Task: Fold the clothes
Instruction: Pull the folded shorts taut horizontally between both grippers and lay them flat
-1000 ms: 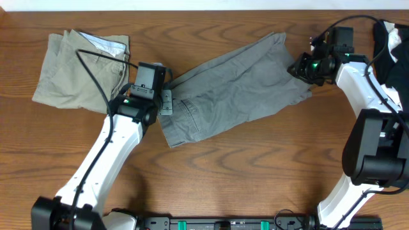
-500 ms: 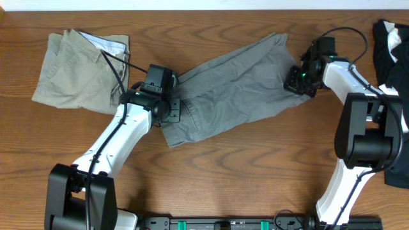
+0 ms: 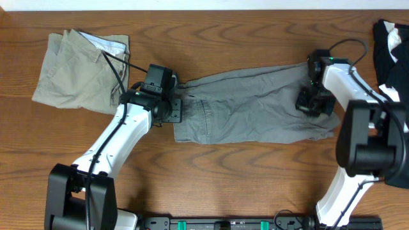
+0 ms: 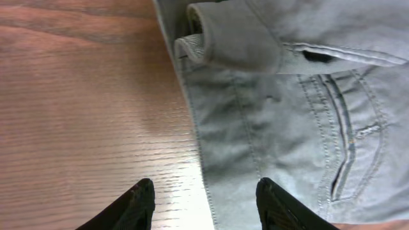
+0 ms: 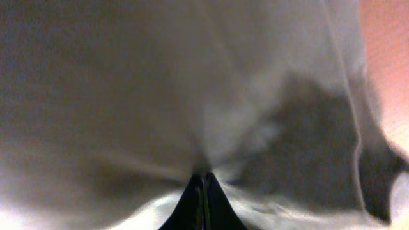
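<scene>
Cloth fills the right pincer's [image 5: 203,190] view: its fingertips are pressed together with grey fabric bunched around them, so it appears clamped on a leg end of the shorts [image 3: 249,110]. The left pincer [image 4: 204,203] hangs spread wide with nothing between its jaws. The waistband edge lies just below it, and a rolled lip of the waistband is just ahead. The shorts lie mostly flat on the table [image 3: 255,182] between the two pincers. Their long axis runs from one pincer to the other, waist toward the left one and legs toward the right. This looks like the spreading step before the first fold. Next, the left pincer probably needs to drop and close on the waistband so both ends can be lifted together.
</scene>
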Controlling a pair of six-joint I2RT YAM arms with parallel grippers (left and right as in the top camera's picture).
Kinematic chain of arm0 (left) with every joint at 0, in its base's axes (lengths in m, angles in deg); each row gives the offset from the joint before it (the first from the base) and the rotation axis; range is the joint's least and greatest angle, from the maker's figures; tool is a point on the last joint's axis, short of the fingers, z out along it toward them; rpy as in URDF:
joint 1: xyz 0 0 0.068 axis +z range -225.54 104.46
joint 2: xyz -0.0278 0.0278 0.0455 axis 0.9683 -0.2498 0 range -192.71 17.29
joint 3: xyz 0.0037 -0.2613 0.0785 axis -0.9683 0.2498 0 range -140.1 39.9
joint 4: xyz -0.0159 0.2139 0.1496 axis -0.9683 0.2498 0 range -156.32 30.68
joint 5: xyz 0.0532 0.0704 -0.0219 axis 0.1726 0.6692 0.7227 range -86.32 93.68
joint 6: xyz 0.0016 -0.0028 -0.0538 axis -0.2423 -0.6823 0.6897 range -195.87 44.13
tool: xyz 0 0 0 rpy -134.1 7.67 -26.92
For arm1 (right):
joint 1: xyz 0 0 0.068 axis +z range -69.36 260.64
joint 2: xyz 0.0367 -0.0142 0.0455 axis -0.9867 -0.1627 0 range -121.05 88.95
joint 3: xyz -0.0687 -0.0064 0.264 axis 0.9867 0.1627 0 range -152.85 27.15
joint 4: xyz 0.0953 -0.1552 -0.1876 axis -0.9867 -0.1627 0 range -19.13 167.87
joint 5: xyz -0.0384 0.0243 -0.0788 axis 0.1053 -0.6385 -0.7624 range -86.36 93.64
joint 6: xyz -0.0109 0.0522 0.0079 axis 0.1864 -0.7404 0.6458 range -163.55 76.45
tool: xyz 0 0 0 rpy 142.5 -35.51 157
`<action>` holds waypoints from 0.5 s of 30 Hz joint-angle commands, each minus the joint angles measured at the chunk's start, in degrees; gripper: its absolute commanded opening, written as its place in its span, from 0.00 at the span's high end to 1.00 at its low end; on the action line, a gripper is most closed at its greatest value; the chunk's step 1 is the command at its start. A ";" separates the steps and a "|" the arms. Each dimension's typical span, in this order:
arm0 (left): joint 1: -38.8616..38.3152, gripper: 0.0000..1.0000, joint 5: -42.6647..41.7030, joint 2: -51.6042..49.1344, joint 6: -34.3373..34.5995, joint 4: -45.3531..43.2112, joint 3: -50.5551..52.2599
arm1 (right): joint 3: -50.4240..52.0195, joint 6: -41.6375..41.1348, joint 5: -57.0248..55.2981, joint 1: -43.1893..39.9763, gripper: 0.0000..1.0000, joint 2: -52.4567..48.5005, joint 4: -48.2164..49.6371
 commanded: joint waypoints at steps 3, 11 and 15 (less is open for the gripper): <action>0.17 0.53 -4.81 -0.24 -0.98 -2.25 0.46 | -0.50 13.14 20.28 -0.04 0.97 10.14 7.04; 0.17 0.81 -7.96 -1.90 -0.96 -6.03 0.46 | -0.42 12.39 26.29 1.95 0.99 5.46 9.11; 0.17 0.81 -9.03 -3.10 -0.96 -5.84 0.46 | -0.42 11.98 26.25 3.98 0.99 1.51 10.86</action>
